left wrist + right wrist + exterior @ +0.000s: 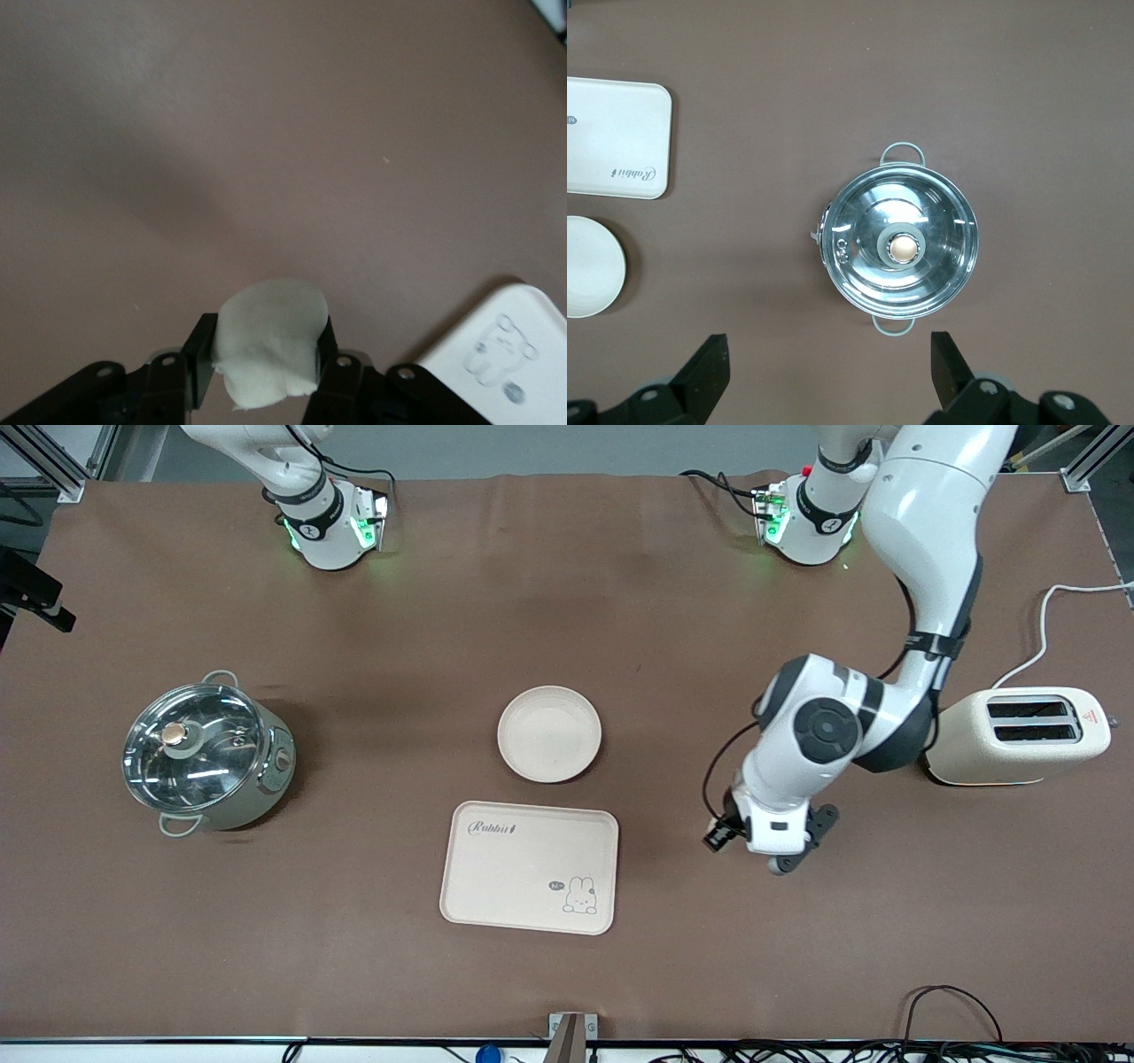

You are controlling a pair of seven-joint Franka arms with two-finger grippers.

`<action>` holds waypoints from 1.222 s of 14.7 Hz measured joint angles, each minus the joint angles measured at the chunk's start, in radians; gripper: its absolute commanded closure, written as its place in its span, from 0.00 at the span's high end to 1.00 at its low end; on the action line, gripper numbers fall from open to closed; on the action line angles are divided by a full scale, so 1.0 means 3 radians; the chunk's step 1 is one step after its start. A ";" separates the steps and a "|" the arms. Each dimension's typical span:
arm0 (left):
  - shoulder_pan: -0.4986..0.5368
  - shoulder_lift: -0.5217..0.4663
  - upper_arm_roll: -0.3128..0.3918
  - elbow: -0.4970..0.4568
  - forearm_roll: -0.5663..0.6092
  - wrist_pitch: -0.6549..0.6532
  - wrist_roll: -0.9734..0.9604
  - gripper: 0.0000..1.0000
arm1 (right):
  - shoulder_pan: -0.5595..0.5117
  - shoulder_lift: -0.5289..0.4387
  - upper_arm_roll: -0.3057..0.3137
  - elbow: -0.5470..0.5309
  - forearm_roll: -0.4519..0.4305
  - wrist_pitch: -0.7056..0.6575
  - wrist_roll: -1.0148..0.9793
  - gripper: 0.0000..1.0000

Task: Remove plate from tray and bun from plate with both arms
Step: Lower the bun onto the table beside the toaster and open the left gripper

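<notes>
The cream plate [549,733] sits mid-table, just farther from the front camera than the rabbit tray [530,866]; it also shows in the right wrist view [589,266]. My left gripper [784,857] hangs over bare table between the tray and the toaster. In the left wrist view the left gripper [266,359] is shut on the pale white bun [270,332], held above the table. The bun is hidden by the hand in the front view. My right gripper [831,376] is open and empty, high over the table near the pot; its fingers show at the left edge of the front view.
A steel pot with a glass lid [208,751] stands toward the right arm's end, also in the right wrist view [902,241]. A cream toaster [1019,735] with a white cable stands toward the left arm's end. The tray's corner [496,354] shows beside the bun.
</notes>
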 measured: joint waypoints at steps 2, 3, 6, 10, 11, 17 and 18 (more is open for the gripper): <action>0.0152 0.0079 0.0006 -0.0069 0.0003 -0.0007 0.0194 0.49 | -0.0002 -0.0002 0.0000 0.0000 0.0001 0.0002 0.0000 1.00; 0.0235 0.0138 0.0009 -0.0095 0.0004 -0.0007 0.0296 0.51 | -0.0002 -0.0003 0.0001 0.0000 0.0002 0.0003 0.0000 1.00; 0.0464 0.0315 0.0011 -0.0121 0.0005 -0.0004 0.0514 0.53 | -0.0002 -0.0003 0.0003 0.0000 0.0003 -0.0022 -0.0001 1.00; 0.0561 0.0389 0.0009 -0.0121 0.0005 -0.0003 0.0554 0.92 | -0.0015 -0.0009 -0.0004 0.0000 0.0003 -0.0063 -0.0001 1.00; 0.0567 0.0393 0.0009 -0.0121 0.0005 -0.0003 0.0554 1.00 | -0.0017 -0.0009 -0.0005 0.0000 0.0003 -0.0061 -0.0001 1.00; 0.0565 0.0376 -0.0032 -0.0077 0.0005 0.0000 0.0553 1.00 | -0.0017 -0.0009 0.0006 -0.0001 0.0008 0.0000 -0.0002 1.00; 0.0562 0.0352 -0.0040 -0.0057 0.0005 -0.0003 0.0553 1.00 | -0.0016 -0.0009 0.0013 -0.0001 0.0010 0.0016 -0.0002 1.00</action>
